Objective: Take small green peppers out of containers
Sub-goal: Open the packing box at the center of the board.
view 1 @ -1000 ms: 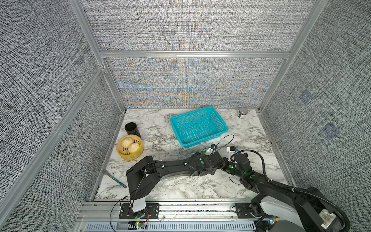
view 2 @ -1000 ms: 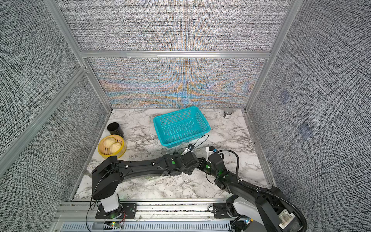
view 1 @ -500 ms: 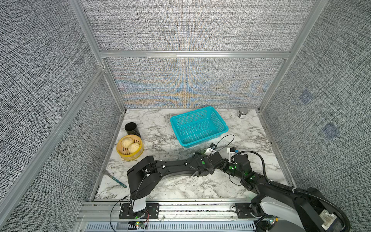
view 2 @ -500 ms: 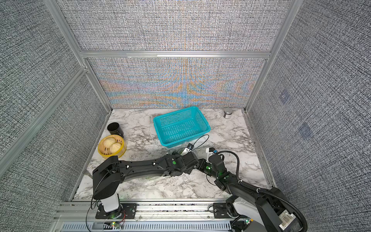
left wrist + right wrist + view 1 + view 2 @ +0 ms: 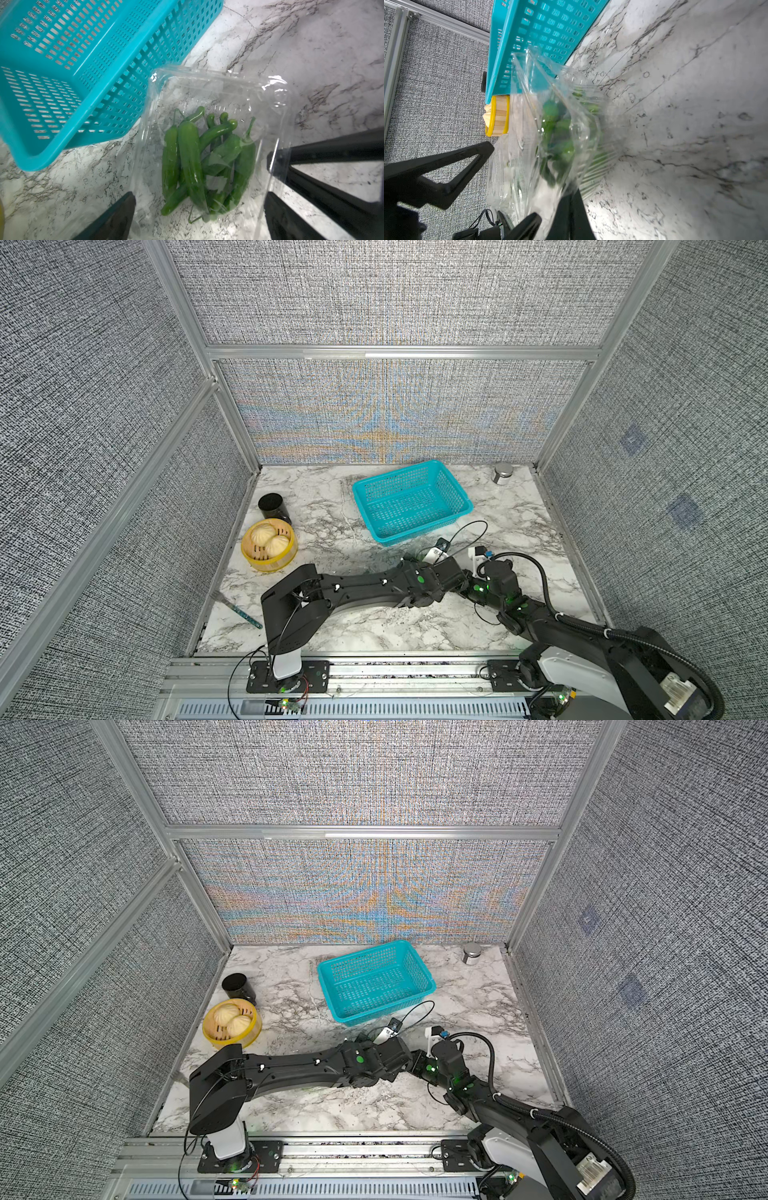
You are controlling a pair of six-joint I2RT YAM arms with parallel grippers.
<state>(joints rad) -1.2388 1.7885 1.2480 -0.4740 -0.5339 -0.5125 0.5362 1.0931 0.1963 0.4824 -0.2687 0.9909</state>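
Little has changed for you in the last second: both arms sit almost where they were, so this is a pause, not progress. Your left claw point(image 5: 199, 194) stays wide, its fingers point(image 5: 120, 214) straddling the clear container point(image 5: 276, 97) from above and touching no pepper that I can see. The small green peppers point(image 5: 189, 158) lie heaped inside that container, directly below the claw and between its fingers. Just beside one finger of the left claw, your right claw point(image 5: 572, 199) stays clamped on the container's thin plastic edge. No pepper is out yet, I judge; glints across the heap may be plastic still over it, so check before you lower and close
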